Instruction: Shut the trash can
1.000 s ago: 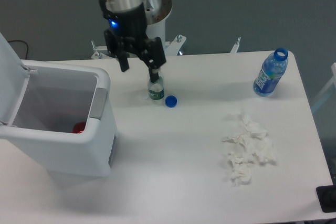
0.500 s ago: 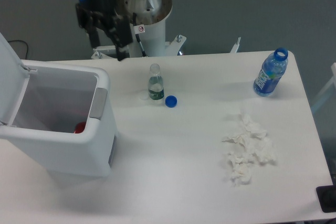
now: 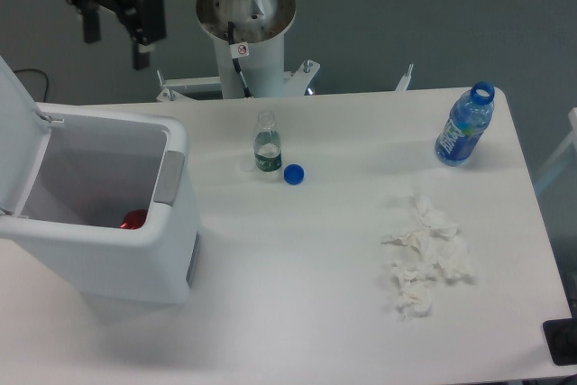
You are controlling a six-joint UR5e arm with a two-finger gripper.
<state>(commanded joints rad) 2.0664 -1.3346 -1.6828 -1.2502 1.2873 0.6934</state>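
White trash can (image 3: pixel 108 223) sits at the table's (image 3: pixel 297 313) left, lid up. Gripper (image 3: pixel 114 33) hangs above it, fingers spread, empty. Two bottles: a small clear one (image 3: pixel 266 143) and a blue one (image 3: pixel 464 125); labels unreadable. One blue cap (image 3: pixel 293 174), one tissue heap (image 3: pixel 424 259).

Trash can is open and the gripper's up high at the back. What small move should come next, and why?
Probably carry the gripper further left and down, behind the raised lid. The trash can stands open with its lid tilted up at the left edge, and the open, empty gripper hangs above the bin's back rim, touching nothing. From behind, it could likely push the lid forward and shut.
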